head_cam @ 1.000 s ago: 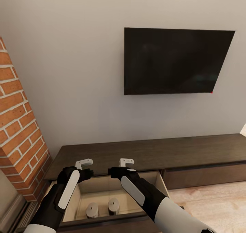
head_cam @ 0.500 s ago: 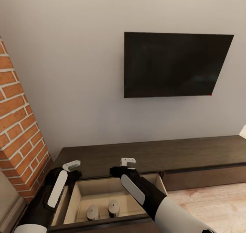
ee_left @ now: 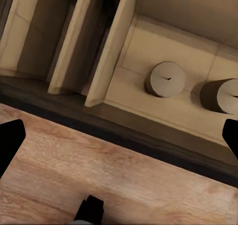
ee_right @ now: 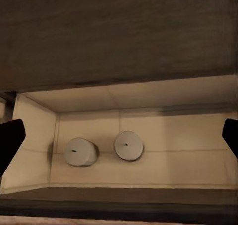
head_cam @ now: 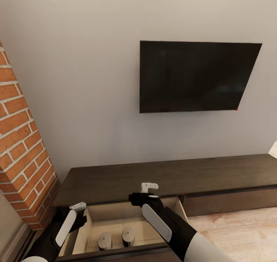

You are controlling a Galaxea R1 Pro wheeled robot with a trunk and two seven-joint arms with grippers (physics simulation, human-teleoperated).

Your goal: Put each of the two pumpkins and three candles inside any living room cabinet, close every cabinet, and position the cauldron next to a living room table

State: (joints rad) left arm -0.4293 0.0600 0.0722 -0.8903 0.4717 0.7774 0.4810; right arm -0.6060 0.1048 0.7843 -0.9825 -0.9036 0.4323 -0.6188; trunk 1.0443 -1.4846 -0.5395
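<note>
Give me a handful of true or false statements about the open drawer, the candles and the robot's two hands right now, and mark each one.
1. Two candles stand in the open drawer of the cabinet. True.
2. The candles are lying on their sides. False: both stand upright, side by side.
3. The right hand holds a candle. False: it is open and empty, above the drawer's back edge.
4. The left hand is off to the drawer's left side. True.
5. A pumpkin sits in the drawer beside the candles. False: the drawer has just the two candles in it.
6. A dark television hangs on the wall above the cabinet. True.
</note>
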